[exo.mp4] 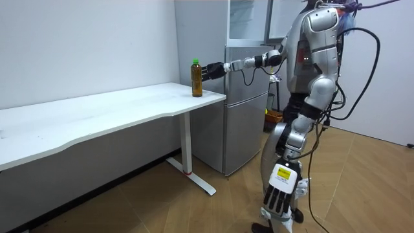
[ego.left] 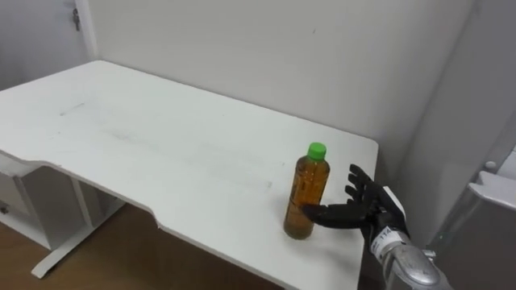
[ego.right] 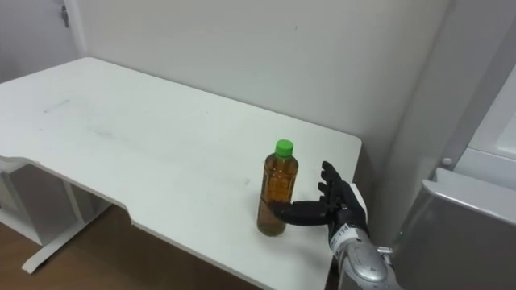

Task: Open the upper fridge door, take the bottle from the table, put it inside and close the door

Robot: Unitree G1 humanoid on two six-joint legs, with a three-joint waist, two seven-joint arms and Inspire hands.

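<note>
Left eye view: bottle (ego.left: pixel 308 193) upright; spread right hand (ego.left: pixel 371 208) touches its side.

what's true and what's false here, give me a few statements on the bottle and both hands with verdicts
1. The bottle stands upright on the white table. True.
2. Its cap is red. False: it is green.
3. The right hand is open beside the bottle, fingers not curled round it. True.
4. The bottle stands mid-table. False: it is near the table's end by the fridge.
5. The left hand holds the bottle. False: it hangs open by the robot's side.
</note>
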